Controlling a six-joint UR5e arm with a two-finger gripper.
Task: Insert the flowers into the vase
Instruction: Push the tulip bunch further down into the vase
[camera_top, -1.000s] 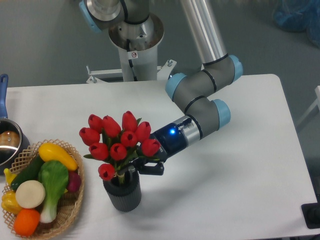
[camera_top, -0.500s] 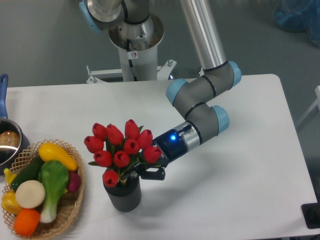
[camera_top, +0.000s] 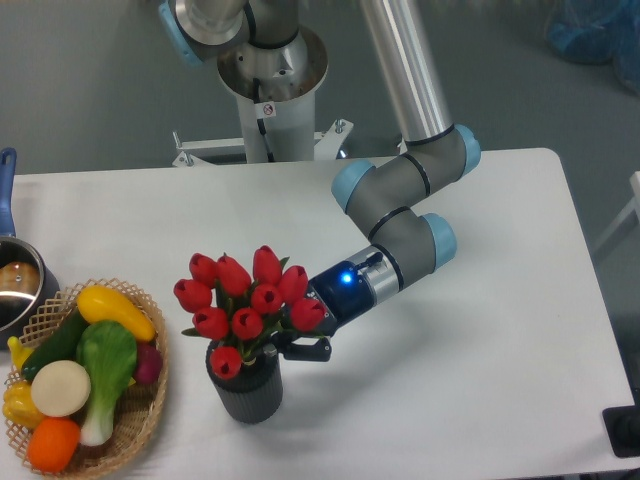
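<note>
The flowers (camera_top: 247, 300), a bunch of red tulip buds with green leaves, stand over the vase (camera_top: 245, 389), a small dark grey ribbed cylinder near the table's front. Their stems go down into its mouth. My gripper (camera_top: 285, 347) comes in from the right, just above the vase's rim, and is shut on the stems right under the buds. The fingertips are partly hidden by the blooms and leaves.
A wicker basket (camera_top: 140, 420) of toy vegetables and fruit sits at the front left, close to the vase. A metal pot (camera_top: 15, 285) with a blue handle stands at the left edge. The arm's base (camera_top: 270, 80) is behind the table.
The gripper and the flowers have moved down and slightly right, so the buds now sit lower over the vase and the stems reach further into it.
</note>
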